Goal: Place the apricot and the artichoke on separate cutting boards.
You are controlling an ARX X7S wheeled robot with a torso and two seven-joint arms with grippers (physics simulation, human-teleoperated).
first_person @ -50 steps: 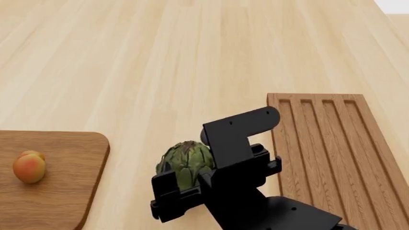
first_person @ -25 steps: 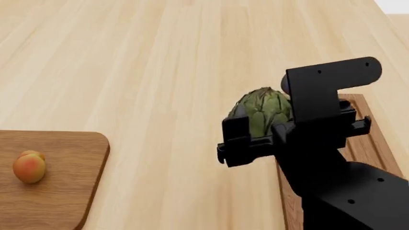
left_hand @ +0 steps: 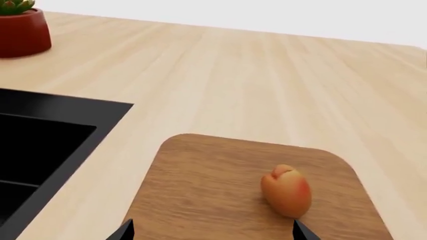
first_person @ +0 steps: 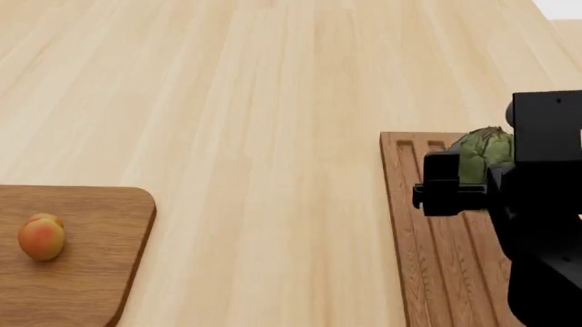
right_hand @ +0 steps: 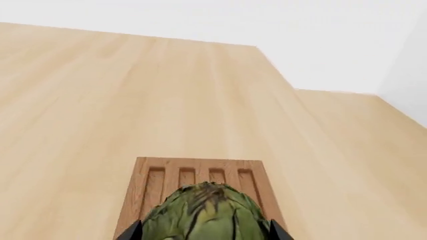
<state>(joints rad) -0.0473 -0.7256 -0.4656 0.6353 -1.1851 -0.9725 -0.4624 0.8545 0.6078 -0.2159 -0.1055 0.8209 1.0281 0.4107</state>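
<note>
R claw (first_person: 473, 178) grips scaly artichoke (first_person: 484, 154) over grooved board (first_person: 437, 252).

The right gripper (first_person: 473, 178), clamped on the artichoke (first_person: 482, 160), has travelled from the bare table (first_person: 272, 102) rightward and away from the robot; both are now above the grooved board (first_person: 437, 259).

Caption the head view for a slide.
Right gripper carries the artichoke above the grooved cutting board; apricot sits on the smooth board.
</note>
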